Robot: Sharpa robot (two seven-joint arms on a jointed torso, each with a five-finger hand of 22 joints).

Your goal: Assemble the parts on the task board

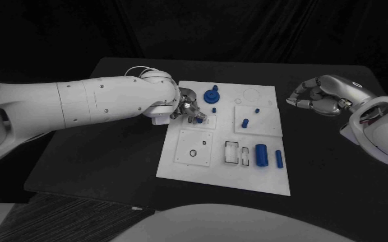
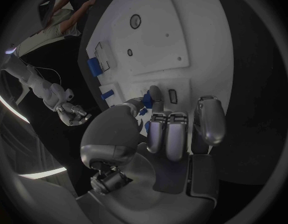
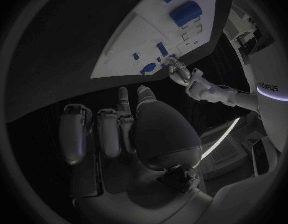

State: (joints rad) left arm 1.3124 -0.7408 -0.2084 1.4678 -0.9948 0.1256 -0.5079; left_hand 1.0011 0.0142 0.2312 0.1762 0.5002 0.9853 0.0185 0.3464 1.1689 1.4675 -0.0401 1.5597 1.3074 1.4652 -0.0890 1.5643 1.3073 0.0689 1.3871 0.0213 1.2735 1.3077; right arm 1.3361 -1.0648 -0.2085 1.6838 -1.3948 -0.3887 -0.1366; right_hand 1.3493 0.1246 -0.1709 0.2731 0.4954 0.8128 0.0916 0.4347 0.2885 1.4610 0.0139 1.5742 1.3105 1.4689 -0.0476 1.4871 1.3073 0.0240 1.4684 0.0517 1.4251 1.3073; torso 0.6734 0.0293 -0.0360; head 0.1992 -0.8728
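Small blue part (image 1: pixel 199 120) pinched in left hand (image 1: pixel 186 109) fingertips, over task board (image 1: pixel 267 175).

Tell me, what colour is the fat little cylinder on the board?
Blue. The cylinder shows best in the head view.

Looked down from the head onto the bench (image 1: pixel 323 158); from each wrist, close behind its hand; task board (image 1: pixel 267 177) shared.

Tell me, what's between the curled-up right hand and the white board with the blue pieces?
Nothing: in the head view just bare black table lies between the silver right hand and the white task board.
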